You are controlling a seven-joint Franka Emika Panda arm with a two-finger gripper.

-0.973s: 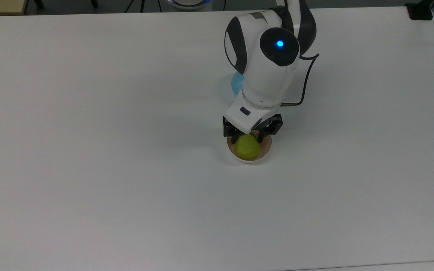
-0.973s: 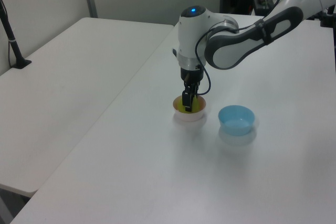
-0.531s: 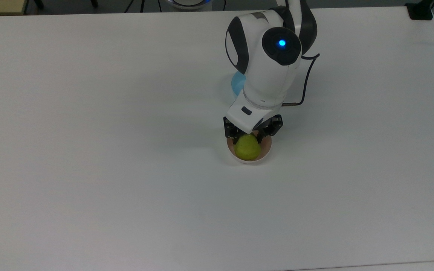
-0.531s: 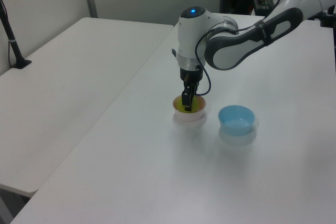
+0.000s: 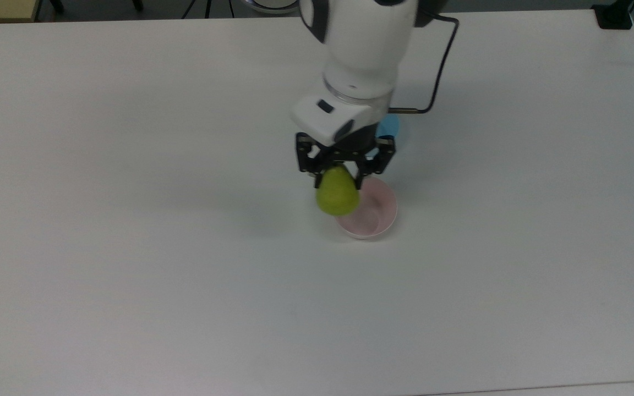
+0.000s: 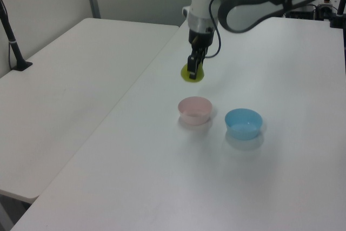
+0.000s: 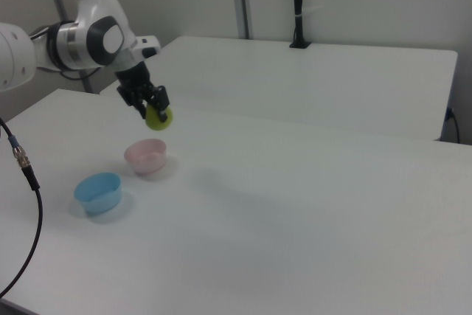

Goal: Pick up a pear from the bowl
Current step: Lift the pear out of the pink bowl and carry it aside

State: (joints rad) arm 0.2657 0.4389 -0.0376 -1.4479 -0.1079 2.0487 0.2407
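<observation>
My tool (image 5: pixel 340 175) is clamped on the pear (image 5: pixel 338 192), its two fingers pinching the narrower upper part while the rounder end hangs below. In the left view the pear (image 6: pixel 192 73) hangs in the air, clear above the pink bowl (image 6: pixel 194 110), touching neither the bowl nor the tabletop (image 6: pixel 162 177). The right view agrees: the pear (image 7: pixel 157 116) hangs in my tool (image 7: pixel 153 104) above the pink bowl (image 7: pixel 146 158), which sits with nothing in it. The blue bowl (image 7: pixel 98 192) stands just beside the pink one and plays no part in this. I judge the pick-up essentially done: the fruit is out of the bowl and carried by my grip alone. All that seems left is to keep the hold firm, since the rounded skin could slip between narrow fingers.
</observation>
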